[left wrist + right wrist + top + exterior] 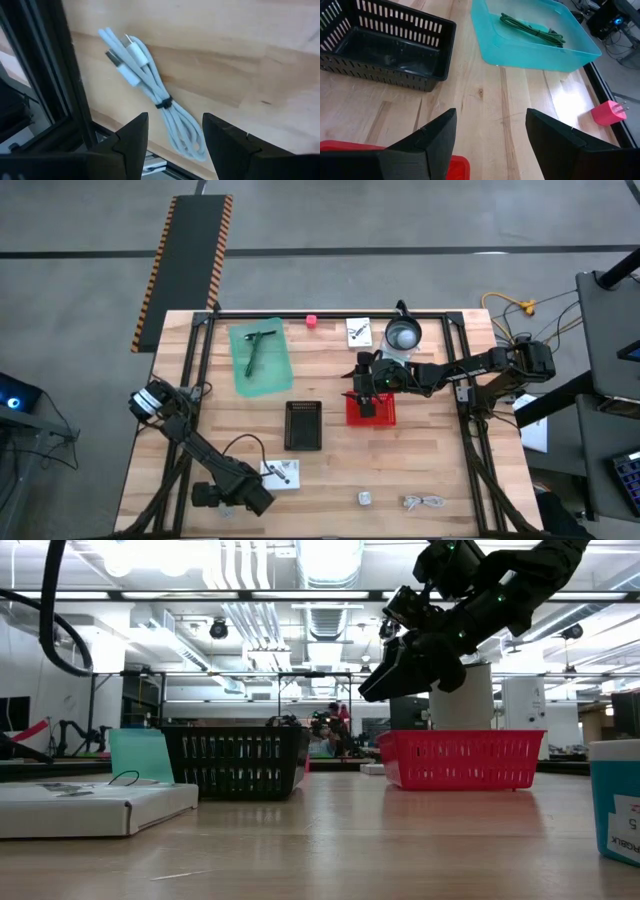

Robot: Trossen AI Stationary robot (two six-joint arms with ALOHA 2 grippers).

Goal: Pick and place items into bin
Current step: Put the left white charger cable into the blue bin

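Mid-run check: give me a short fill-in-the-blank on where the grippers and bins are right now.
The right gripper hovers over the ____ basket.
The green cable lies in the ____ tray.
The left gripper, fingers open, looks down on a ____ cable bundle.
The black basket holds ____.

Missing words: red; teal; white; nothing

An industrial robotics lab: exposed ceiling ducts, concrete floor, hazard-striped mat, wooden workbench.

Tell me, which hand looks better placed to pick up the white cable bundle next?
Left, probably. The left hand is open and points straight at the white cable bundle, which lies close in front of it. The right hand hangs open over the red basket, facing other things.
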